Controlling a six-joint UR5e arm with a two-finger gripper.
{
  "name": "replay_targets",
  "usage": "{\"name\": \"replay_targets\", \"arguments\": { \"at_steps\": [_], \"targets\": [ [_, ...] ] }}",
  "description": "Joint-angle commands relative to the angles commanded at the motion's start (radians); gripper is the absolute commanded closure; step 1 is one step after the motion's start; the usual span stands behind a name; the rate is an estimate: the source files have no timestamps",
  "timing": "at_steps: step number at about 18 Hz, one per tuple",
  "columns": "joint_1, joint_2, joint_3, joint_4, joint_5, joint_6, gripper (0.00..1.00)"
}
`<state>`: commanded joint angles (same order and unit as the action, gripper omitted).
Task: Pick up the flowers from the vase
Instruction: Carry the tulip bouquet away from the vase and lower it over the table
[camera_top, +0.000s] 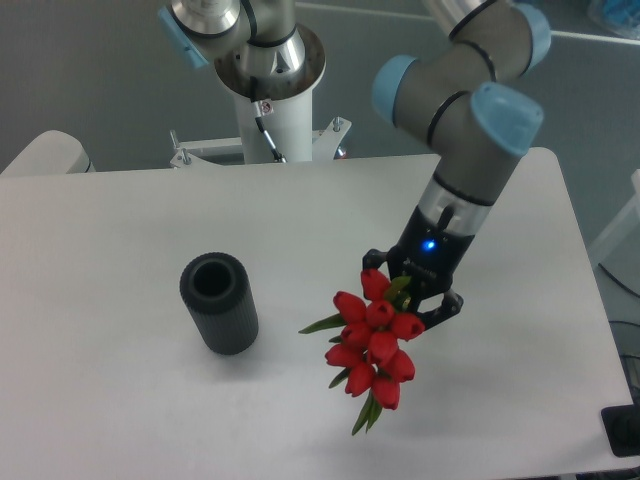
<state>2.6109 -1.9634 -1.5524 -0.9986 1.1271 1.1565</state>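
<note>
The tool (412, 296) is clamped on the flowers (373, 340), buds hanging just below it. The vase (219, 303) stands well apart to its side, mouth vacant, so extraction looks done.

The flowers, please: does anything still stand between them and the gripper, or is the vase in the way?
Nothing visible does. The gripper is already at the bunch of red tulips, apparently closed on it near its top. The flowers are out of the dark ribbed vase, which stands apart to their left on the white table.
</note>
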Motion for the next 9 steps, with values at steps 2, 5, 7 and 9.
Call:
{"name": "replay_targets", "arguments": {
  "at_steps": [2,5,7,9],
  "targets": [
    [-0.028,-0.015,0.017,-0.011,0.095,0.021,0.99],
    [-0.054,-0.052,0.067,-0.07,0.193,0.025,0.98],
    [-0.067,-0.071,0.089,-0.075,0.217,0.06,0.97],
    [-0.08,-0.092,0.091,-0.077,0.259,0.11,0.97]
  ]
}}
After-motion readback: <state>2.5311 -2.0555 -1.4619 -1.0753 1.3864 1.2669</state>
